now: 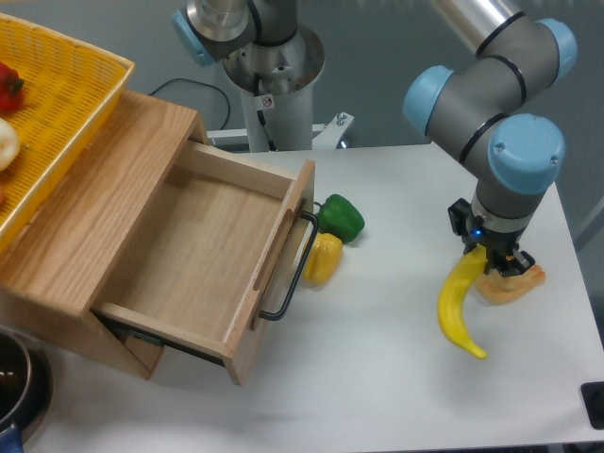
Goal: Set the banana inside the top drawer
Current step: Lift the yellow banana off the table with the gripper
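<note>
The banana [457, 307] is long, curved and bright yellow, at the right of the white table. Its upper end is between the fingers of my gripper [493, 257], which is shut on it; its lower tip points down toward the table's front. I cannot tell whether the tip touches the table. The top drawer [203, 247] is light oak, pulled open and empty, with a black wire loop handle [291, 274] on its front panel. The gripper is far to the right of the drawer.
A yellow bell pepper [324, 257] and a green bell pepper [341, 217] lie just right of the drawer handle. A piece of bread [514, 281] lies under the gripper. A yellow woven basket [47, 104] sits on the cabinet top. A dark pot [14, 382] is at bottom left.
</note>
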Tool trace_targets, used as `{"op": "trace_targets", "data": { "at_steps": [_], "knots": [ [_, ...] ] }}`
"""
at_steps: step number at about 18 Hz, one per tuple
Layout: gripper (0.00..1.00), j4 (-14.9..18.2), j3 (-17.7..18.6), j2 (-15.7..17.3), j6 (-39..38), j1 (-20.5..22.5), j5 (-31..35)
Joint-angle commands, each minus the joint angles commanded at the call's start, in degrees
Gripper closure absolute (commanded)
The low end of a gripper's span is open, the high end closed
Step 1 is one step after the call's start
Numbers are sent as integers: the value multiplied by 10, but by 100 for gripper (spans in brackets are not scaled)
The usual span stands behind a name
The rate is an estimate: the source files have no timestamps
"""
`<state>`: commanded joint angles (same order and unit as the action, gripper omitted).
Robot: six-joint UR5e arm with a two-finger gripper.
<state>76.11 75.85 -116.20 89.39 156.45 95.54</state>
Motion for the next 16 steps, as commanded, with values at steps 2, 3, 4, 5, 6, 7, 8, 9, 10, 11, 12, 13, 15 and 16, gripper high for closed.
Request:
{"op": "trace_targets", "data": {
  "at_steps": [2, 3, 4, 5, 6, 7, 8, 9, 10, 11, 12, 13, 15, 16],
  "knots": [
    [80, 9, 2, 8, 0, 0, -1],
    [80, 15, -2, 11, -1, -3, -1],
    [80, 22, -2, 18, -2, -4, 0],
    [80, 29, -2, 23, -6, -4, 0],
    [80, 37, -2, 32, -7, -5, 0],
    [80, 47, -2, 41, -7, -4, 0],
    [80, 56, -2, 48, -7, -4, 0],
    [80, 66, -2, 55, -8, -3, 0],
    [80, 73, -2, 62, -10, -2, -1],
    [80, 82, -2, 69, -10, -3, -1],
    [80, 91, -2, 76, -17, -4, -1],
    [80, 100, -2, 83, -27, -6, -1],
    [80, 119, -2, 98, -45, -17, -2],
    [80, 127, -2, 106, -54, -24, -2]
  ]
}}
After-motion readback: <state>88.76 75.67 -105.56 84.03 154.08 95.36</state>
